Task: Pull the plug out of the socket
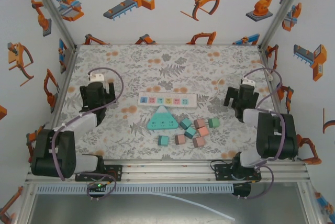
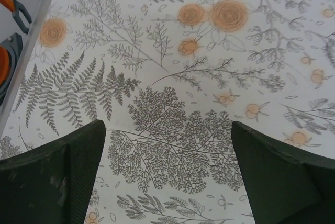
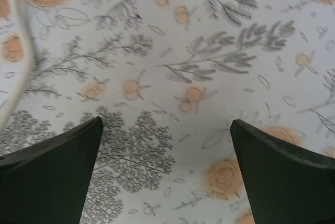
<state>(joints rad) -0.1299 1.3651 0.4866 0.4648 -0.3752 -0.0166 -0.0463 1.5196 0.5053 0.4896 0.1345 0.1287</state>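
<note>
A long white socket strip [image 1: 166, 100] with coloured outlets lies across the middle of the table. Just in front of it sits a teal triangular socket block [image 1: 161, 119]. Several small teal and pink plug cubes [image 1: 191, 130] lie loose to the right of that block. I cannot tell whether any plug sits in a socket. My left gripper [image 1: 97, 96] [image 2: 167, 124] hovers over bare cloth left of the strip, open and holding nothing. My right gripper [image 1: 241, 98] [image 3: 166, 122] hovers right of the strip, also open with nothing between its fingers.
The floral tablecloth [image 1: 131, 62] covers the table, with enclosure walls on three sides. A white cable [image 3: 18, 51] runs along the left edge of the right wrist view. Purple cables [image 1: 118, 80] loop off both arms.
</note>
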